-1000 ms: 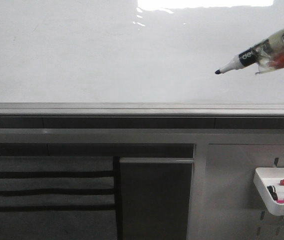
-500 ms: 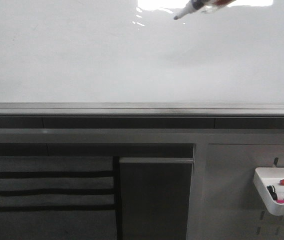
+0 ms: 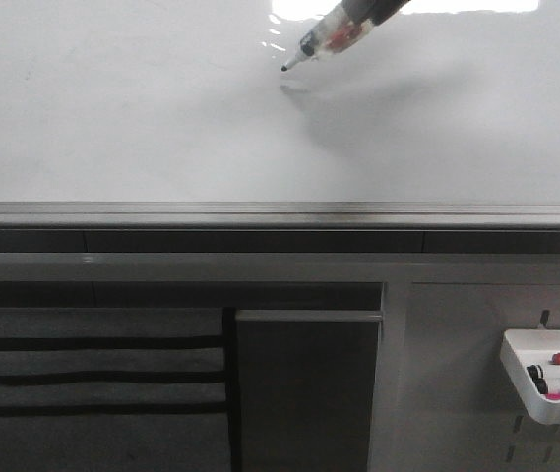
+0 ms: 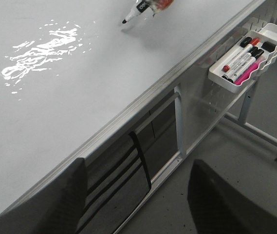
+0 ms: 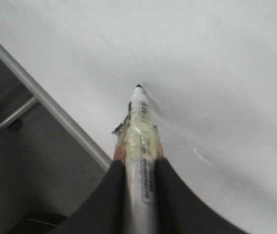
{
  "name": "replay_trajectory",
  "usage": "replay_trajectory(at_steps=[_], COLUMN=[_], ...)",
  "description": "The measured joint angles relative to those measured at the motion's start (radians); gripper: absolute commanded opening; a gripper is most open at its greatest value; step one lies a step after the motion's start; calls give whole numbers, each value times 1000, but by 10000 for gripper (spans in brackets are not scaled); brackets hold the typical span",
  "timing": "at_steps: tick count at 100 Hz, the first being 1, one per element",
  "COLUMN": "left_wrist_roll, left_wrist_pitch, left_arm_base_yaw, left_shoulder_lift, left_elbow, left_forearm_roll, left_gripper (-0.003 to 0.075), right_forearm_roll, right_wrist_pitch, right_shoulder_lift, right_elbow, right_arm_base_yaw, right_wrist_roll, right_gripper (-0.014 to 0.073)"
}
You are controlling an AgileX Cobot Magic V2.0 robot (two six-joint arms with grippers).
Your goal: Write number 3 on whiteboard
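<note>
The black-tipped white marker, clamped in the right gripper, has been brought in from the right to the glossy white whiteboard; no stroke is drawn yet.

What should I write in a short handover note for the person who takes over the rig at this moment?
Right gripper: shut on the marker, cap off, tip pointing at the whiteboard, near its upper middle in the front view. Whether the tip touches cannot be told; its shadow lies close beside it.
Left gripper: open, holding nothing, back from the board's lower rail.
Marker tray: hangs below the board on the right, with spare markers in it.
Done: marker brought to the board.
Left: no line shows on the board, so the whole number 3 is yet to be written.
</note>
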Motion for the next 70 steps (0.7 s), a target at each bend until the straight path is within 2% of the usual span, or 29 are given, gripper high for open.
replay_trajectory(at_steps=[24,51,70], left_wrist_roll=[0,0,0], left_wrist_pitch=[0,0,-2], left_arm_base_yaw=[0,0,0], left_shoulder_lift=[-1,-2,-2], left_elbow=[0,0,0], left_forearm_roll=[0,-1,-1], left_gripper=[421,421,421], right_forearm_roll=[-6,44,52], right_wrist_pitch=[54,0,60], right_shoulder_lift=[1,14,3], right_elbow=[3,73,143], right_arm_base_yaw=[-75,-32,-65], right_wrist_roll=[3,-17,-28], right_gripper=[5,5,5])
